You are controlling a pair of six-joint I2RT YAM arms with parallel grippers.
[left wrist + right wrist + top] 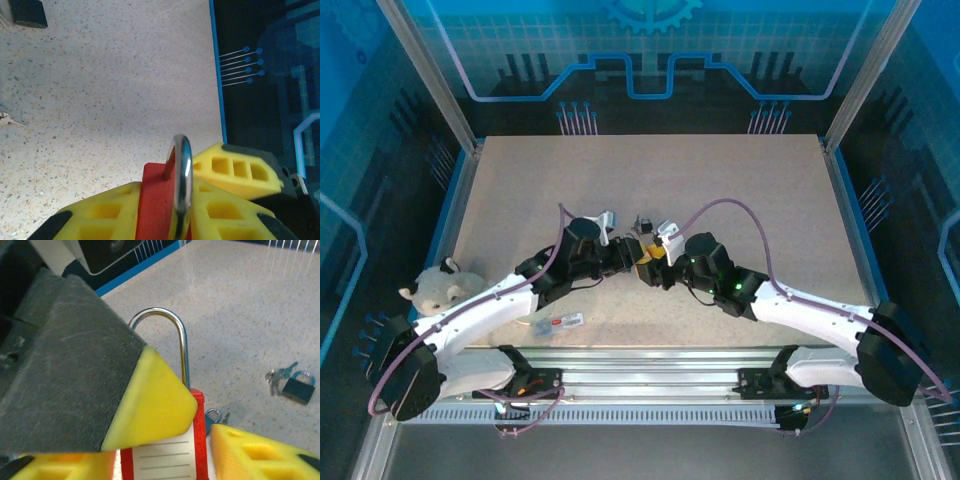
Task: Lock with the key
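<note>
- Two claws meet at the middle of the table [720, 190].
- Your left claw [162, 220] pinches the red padlock [152, 200], and its silver loop [182, 175] sticks out.
- Your right claw [160, 462] stands wider, with one finger just off the lock.
- You see keys [277, 375] lying beside a dark padlock [298, 387], close together.

The padlock [199, 442] is red (silver shackle [183, 342]), the table [240, 315] speckled beige.

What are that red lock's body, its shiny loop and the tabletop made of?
Red padlock body: probably plastic, matte and evenly coloured. Shackle: metal, likely polished steel, with bright mirror-like highlights. Tabletop: speckled beige, faintly glossy; stone-look composite or laminate, hard to tell which.
</note>
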